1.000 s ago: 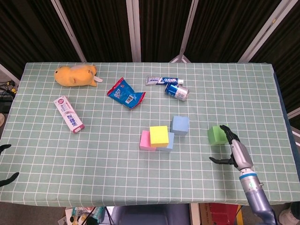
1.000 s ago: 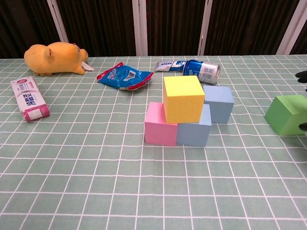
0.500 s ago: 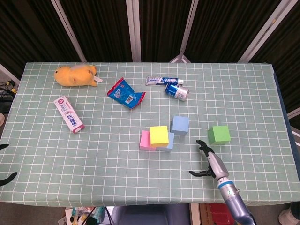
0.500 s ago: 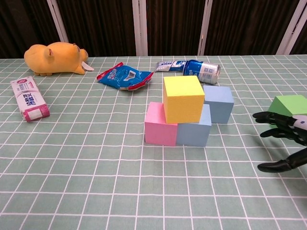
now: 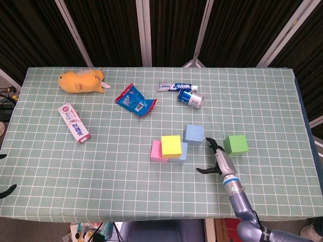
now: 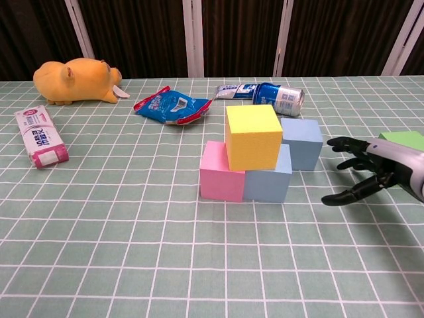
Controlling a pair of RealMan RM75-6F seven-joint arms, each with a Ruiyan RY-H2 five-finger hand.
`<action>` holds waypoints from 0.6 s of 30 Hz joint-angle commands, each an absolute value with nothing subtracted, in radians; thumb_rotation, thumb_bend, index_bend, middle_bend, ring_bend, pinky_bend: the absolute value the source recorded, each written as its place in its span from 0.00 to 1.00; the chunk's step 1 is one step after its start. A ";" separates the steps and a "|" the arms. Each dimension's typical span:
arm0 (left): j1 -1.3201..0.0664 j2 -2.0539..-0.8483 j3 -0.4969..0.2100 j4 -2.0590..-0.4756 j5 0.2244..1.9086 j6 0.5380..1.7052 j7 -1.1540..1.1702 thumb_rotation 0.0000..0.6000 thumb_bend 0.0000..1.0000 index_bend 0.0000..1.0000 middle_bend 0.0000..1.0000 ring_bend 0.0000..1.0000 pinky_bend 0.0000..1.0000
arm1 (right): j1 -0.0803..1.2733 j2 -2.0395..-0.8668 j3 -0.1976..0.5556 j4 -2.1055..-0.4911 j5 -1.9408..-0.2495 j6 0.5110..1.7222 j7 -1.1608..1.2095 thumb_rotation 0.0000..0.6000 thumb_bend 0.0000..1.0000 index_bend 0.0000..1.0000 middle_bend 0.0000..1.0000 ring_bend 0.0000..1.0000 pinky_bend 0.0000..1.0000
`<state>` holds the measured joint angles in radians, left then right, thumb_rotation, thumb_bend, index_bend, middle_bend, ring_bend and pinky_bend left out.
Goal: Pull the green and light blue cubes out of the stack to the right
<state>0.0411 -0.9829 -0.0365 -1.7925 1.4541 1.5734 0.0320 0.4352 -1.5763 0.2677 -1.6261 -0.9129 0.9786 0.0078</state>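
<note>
Right hand [image 5: 216, 157] hovers empty, fingers [image 6: 347, 143] spread, between stack and green cube [image 5: 235, 144]. Yellow cube [image 5: 171, 145] sits atop pink cube [image 5: 156, 150] and a blue cube [image 6: 267, 181]; light blue cube [image 5: 194, 134] stands just behind. Left hand: barely visible at frame edge; finger state indeterminate.

Right hand [image 5: 216, 158]: slender black fingers [image 6: 347, 143] joined to a silver-grey palm shell (smooth, faintly glossy in the chest view). Behind the palm, the wrist [image 5: 230, 182] carries a narrow bright-blue ring, followed by a pale grey collar bearing a small green mark. The forearm [image 5: 242, 206] is a rounded blue-grey tube that widens toward the lower frame edge. Left hand [image 5: 6, 189]: only dark fingertips show at the left border.
</note>
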 commanded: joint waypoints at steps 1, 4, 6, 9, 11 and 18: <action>0.040 -0.983 -0.035 -1.793 1.456 1.572 0.033 1.00 0.13 0.24 0.00 0.00 0.00 | 0.472 -1.604 0.293 -1.609 -0.863 0.971 -0.033 1.00 0.05 0.00 0.02 0.15 0.00; 0.041 -0.983 -0.036 -1.793 1.458 1.575 0.034 1.00 0.13 0.24 0.00 0.00 0.00 | 0.500 -1.623 0.305 -1.605 -0.824 0.966 -0.064 1.00 0.05 0.00 0.03 0.15 0.00; 0.042 -0.983 -0.037 -1.792 1.456 1.578 0.031 1.00 0.13 0.24 0.00 0.00 0.00 | 0.519 -1.637 0.310 -1.606 -0.802 0.967 -0.089 1.00 0.05 0.00 0.03 0.15 0.00; 0.041 -0.982 -0.040 -1.789 1.449 1.575 0.024 1.00 0.13 0.24 0.00 0.00 0.00 | 0.542 -1.658 0.310 -1.609 -0.777 0.971 -0.118 1.00 0.05 0.00 0.03 0.15 0.00; 0.040 -0.981 -0.042 -1.788 1.447 1.573 0.020 1.00 0.13 0.24 0.00 0.00 0.00 | 0.552 -1.671 0.307 -1.612 -0.764 0.972 -0.129 1.00 0.05 0.00 0.03 0.15 0.00; 0.036 -0.979 -0.045 -1.784 1.441 1.566 0.010 1.00 0.13 0.24 0.00 0.00 0.00 | 0.575 -1.712 0.304 -1.612 -0.736 0.981 -0.142 1.00 0.05 0.00 0.04 0.16 0.00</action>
<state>0.0363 -0.9795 -0.0450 -1.7841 1.4407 1.5662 0.0099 0.5718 -1.7085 0.3028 -1.6124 -0.7401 0.9786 -0.1400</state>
